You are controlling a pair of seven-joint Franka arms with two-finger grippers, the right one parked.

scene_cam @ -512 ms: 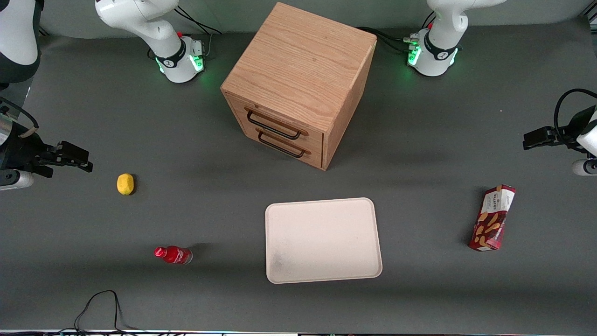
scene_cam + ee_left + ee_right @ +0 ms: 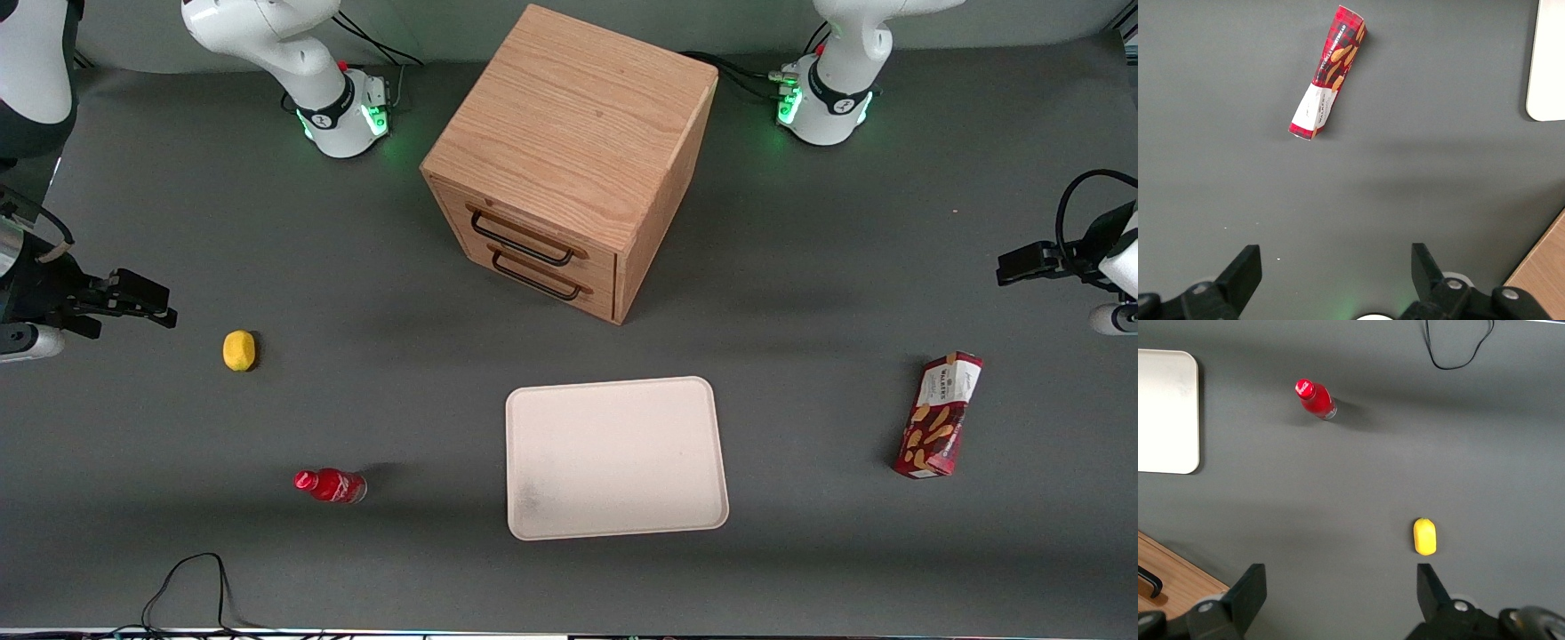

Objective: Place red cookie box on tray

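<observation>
The red cookie box (image 2: 940, 415) lies flat on the grey table toward the working arm's end, its white label end pointing away from the front camera. In the left wrist view the red cookie box (image 2: 1328, 71) lies ahead of the gripper, well apart from it. The gripper (image 2: 1005, 267) hangs above the table, farther from the front camera than the box. Seen from the wrist, the gripper (image 2: 1336, 263) is open with only bare table between its fingers (image 2: 1245, 270). The cream tray (image 2: 613, 458) lies bare near the table's middle, and its corner (image 2: 1548, 60) shows in the wrist view.
A wooden two-drawer cabinet (image 2: 569, 160) stands farther from the front camera than the tray; its corner (image 2: 1541, 280) shows in the left wrist view. A yellow lemon (image 2: 238, 349) and a small red bottle (image 2: 331, 485) lie toward the parked arm's end. A black cable (image 2: 187, 578) loops near the front edge.
</observation>
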